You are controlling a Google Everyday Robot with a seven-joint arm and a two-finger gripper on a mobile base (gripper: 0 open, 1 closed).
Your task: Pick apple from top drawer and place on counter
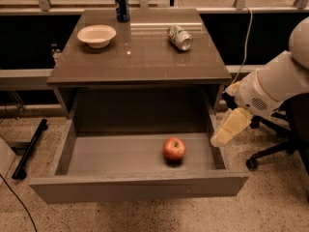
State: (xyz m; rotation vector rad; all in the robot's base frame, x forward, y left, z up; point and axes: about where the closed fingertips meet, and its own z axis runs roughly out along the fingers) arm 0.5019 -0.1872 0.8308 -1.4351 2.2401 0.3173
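The apple [174, 149], red with yellowish patches, lies on the floor of the open top drawer [137, 185], right of centre and towards the front. The drawer is pulled fully out beneath the counter [140, 57], a glossy dark tabletop. My gripper [218, 139] hangs at the end of the white arm [273, 83]. It is just outside the drawer's right wall, pointing down and left, right of the apple and apart from it. It holds nothing.
On the counter stand a white bowl [97, 35] at the back left, a blue can [121, 5] at the back edge and a crushed silver-green can [179, 36] at the back right. An office chair base [273, 151] stands right of the drawer. A black bar [30, 149] lies on the floor at the left.
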